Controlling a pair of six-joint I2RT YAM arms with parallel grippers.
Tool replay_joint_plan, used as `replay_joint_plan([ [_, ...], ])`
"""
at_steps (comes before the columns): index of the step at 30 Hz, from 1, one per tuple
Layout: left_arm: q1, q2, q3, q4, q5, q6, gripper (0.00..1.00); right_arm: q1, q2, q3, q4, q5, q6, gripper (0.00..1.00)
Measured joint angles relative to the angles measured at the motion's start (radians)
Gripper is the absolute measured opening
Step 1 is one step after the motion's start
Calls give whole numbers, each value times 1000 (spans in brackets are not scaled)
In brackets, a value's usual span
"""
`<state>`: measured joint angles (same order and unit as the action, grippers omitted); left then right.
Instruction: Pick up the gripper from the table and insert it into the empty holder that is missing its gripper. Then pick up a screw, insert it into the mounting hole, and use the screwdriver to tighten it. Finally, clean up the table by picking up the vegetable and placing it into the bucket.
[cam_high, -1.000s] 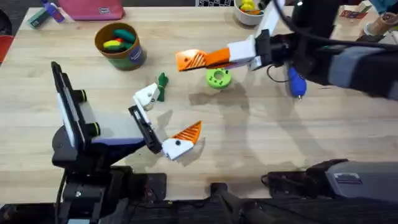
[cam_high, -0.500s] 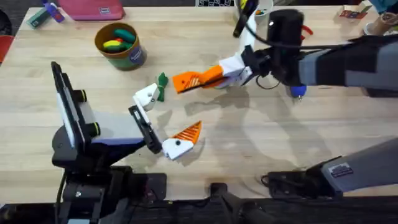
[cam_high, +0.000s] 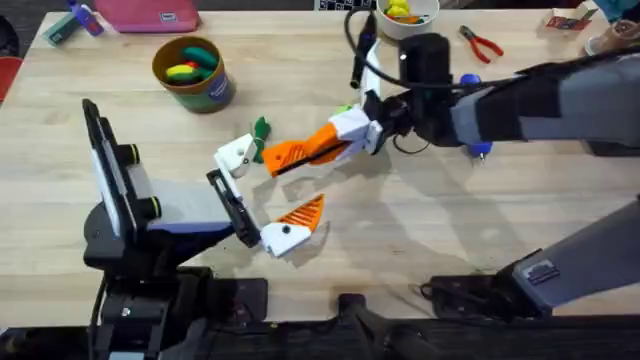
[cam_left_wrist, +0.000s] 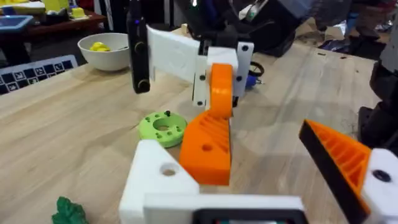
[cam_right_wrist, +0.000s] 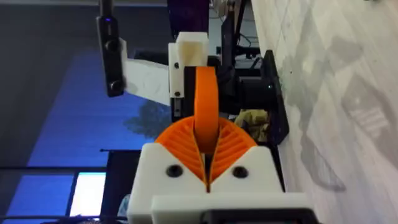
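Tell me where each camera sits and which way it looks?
Overhead: above the arms' bases, looking down and forward at the table; the left end effector and right end effector show.
Left wrist: on the left arm, facing the orange gripper; its own white holder shows.
Right wrist: on the right arm, looking along its own pads, which clamp the orange gripper.
Shared: overhead and left wrist both show the green disc.

A ribbed orange gripper (cam_high: 300, 152) nears the white holder (cam_high: 236, 157), beside a dark-green vegetable (cam_high: 261, 134), a lime-green disc (cam_left_wrist: 162, 127) and, upper left, a teal, gold-rimmed bucket (cam_high: 215, 90).
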<state>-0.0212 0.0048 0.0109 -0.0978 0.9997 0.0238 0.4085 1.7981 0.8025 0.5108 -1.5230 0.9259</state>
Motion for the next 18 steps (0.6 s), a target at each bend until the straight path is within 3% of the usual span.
replay_joint_plan([
  [5, 0, 0, 0, 0, 0, 0, 985, 46, 26, 29, -1, 0, 12, 8],
  [18, 0, 0, 0, 0, -6, 3, 985, 62, 26, 70, -1, 0, 11, 8],
])
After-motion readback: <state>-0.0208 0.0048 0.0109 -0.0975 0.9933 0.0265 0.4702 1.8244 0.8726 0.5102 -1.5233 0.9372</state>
